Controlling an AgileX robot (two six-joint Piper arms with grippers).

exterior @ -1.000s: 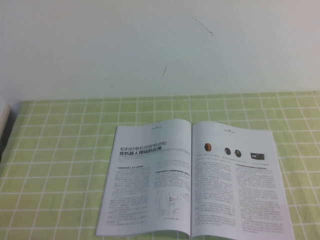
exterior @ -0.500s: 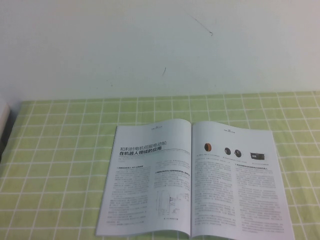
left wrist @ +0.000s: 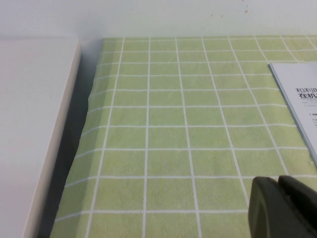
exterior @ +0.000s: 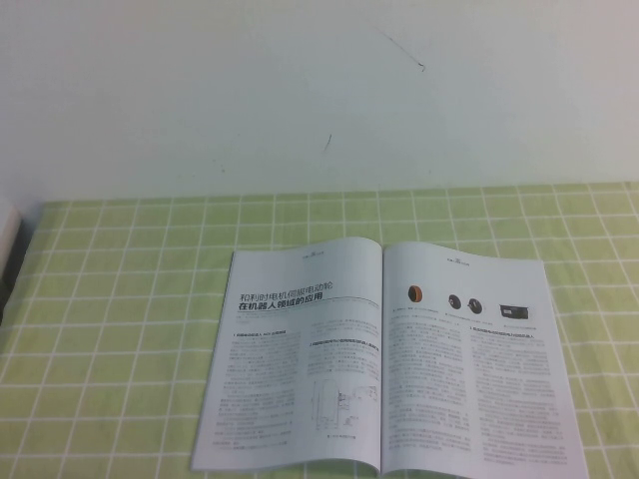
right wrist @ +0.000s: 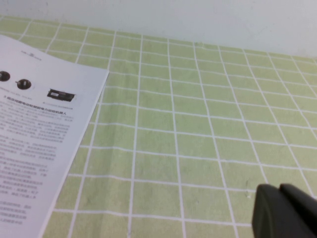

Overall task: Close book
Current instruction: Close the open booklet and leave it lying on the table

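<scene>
Between the left gripper (left wrist: 280, 186) and the right gripper (right wrist: 281, 193), well apart from both, the book (exterior: 384, 359) is seen lying fully open on the cloth (exterior: 120, 299), so no closing is judged done, and neither gripper's state can be told.

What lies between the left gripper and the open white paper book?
Left wrist view: only bare green checked tablecloth separates left gripper from the book. Right gripper hovers beside its other page.
</scene>
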